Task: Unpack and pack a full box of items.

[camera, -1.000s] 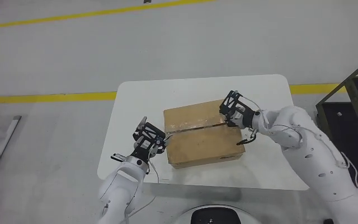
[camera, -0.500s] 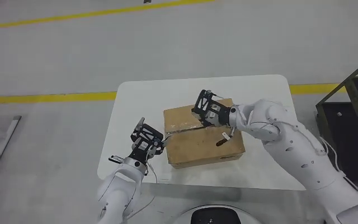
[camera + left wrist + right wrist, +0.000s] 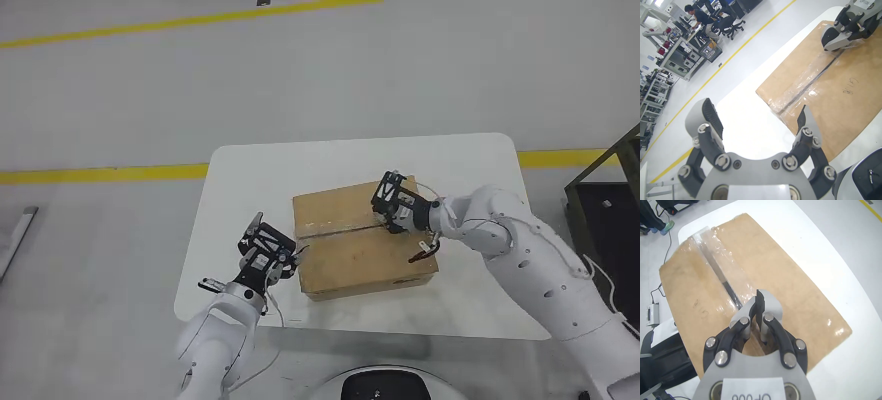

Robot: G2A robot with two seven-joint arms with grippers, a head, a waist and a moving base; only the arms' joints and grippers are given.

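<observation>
A brown cardboard box [image 3: 360, 255] lies flat on the white table [image 3: 240, 180], its two top flaps joined by a seam under clear tape [image 3: 721, 272]. A dark slit runs along that seam [image 3: 810, 81]. My right gripper [image 3: 388, 205] is shut, with its tips down on the seam near the box's right half [image 3: 758, 294]; in the left wrist view it shows far off [image 3: 831, 47]. My left gripper [image 3: 280, 240] stands open at the box's left end, level with the seam [image 3: 755, 108], with nothing between its fingers.
The white table top runs wide behind the box and to its right [image 3: 470, 170]. A dark green rack [image 3: 610, 180] stands beyond the table's right end. A small power unit with cables lies on the floor [image 3: 652, 315].
My right gripper slid left along the seam to the box's middle, then came back to the right. The left gripper has hardly moved.
</observation>
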